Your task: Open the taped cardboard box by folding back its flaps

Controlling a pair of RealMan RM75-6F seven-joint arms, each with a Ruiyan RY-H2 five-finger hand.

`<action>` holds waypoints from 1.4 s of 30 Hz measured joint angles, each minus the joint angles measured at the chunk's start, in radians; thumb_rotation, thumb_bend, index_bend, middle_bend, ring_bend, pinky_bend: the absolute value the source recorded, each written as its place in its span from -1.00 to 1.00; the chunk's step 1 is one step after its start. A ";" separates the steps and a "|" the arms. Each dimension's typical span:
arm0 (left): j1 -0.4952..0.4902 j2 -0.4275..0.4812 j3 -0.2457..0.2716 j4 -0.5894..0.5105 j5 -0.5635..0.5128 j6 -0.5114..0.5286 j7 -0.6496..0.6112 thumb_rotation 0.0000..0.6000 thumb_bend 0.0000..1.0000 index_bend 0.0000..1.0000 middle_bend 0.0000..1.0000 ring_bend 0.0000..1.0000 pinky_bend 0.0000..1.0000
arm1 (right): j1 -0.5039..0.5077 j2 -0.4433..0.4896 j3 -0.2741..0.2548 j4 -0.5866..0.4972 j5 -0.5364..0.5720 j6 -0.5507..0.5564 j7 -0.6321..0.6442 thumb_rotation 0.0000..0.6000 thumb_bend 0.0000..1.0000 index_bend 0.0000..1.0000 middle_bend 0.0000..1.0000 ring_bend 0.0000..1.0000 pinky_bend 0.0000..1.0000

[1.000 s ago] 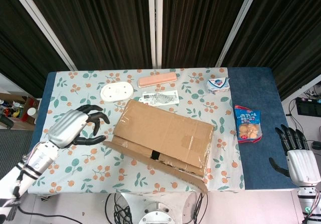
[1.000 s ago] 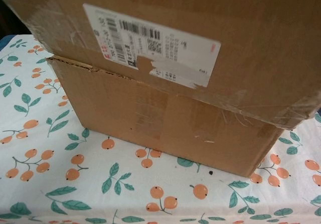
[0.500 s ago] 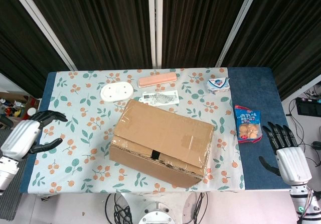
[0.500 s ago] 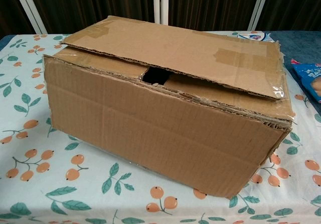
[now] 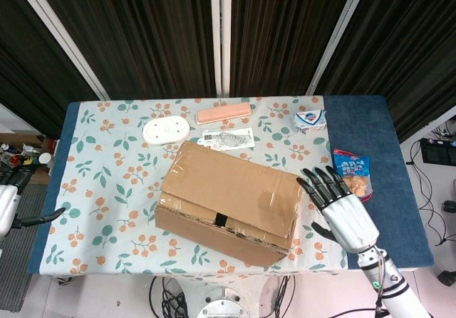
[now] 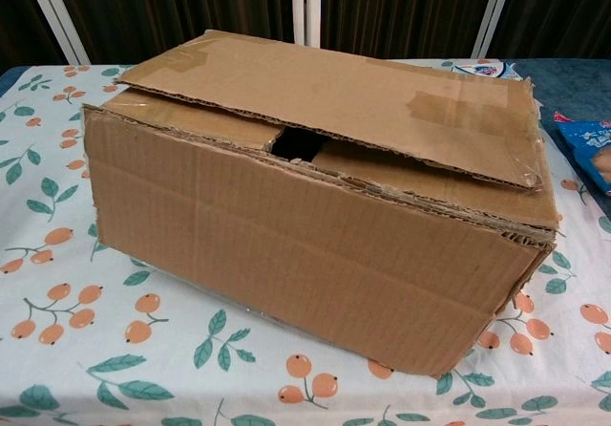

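Observation:
A brown cardboard box sits mid-table on the floral cloth, its long top flap lying down over the inner flaps with a dark gap at the front middle. Clear tape shows on the flap's right end. My right hand hovers just beside the box's right end, fingers spread and empty. My left hand is at the far left edge of the head view, off the table, mostly cut off. Neither hand appears in the chest view.
Behind the box lie a white oval dish, a pink bar, a paper sheet and a small white carton. A blue snack bag lies on the blue table surface at right.
My right hand has moved in from the table's right edge to the box's right end. My left hand has drawn back further left, almost out of view. The box has not moved.

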 measured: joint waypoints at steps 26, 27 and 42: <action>0.020 -0.044 -0.011 0.097 -0.018 -0.038 -0.107 0.07 -1.00 -0.66 -0.63 -0.70 -0.60 | 0.186 -0.256 0.025 -0.079 0.255 -0.185 -0.244 1.00 -0.95 -1.00 -1.00 -1.00 -1.00; 0.021 -0.044 -0.011 0.098 -0.018 -0.038 -0.108 0.06 -1.00 -0.66 -0.63 -0.70 -0.60 | 0.187 -0.261 0.022 -0.075 0.260 -0.185 -0.245 1.00 -0.94 -1.00 -1.00 -1.00 -1.00; 0.022 -0.052 -0.007 0.117 -0.008 -0.059 -0.128 0.07 -1.00 -0.66 -0.63 -0.70 -0.60 | 0.191 -0.262 0.014 -0.038 0.292 -0.127 -0.276 1.00 -0.71 -1.00 -1.00 -1.00 -1.00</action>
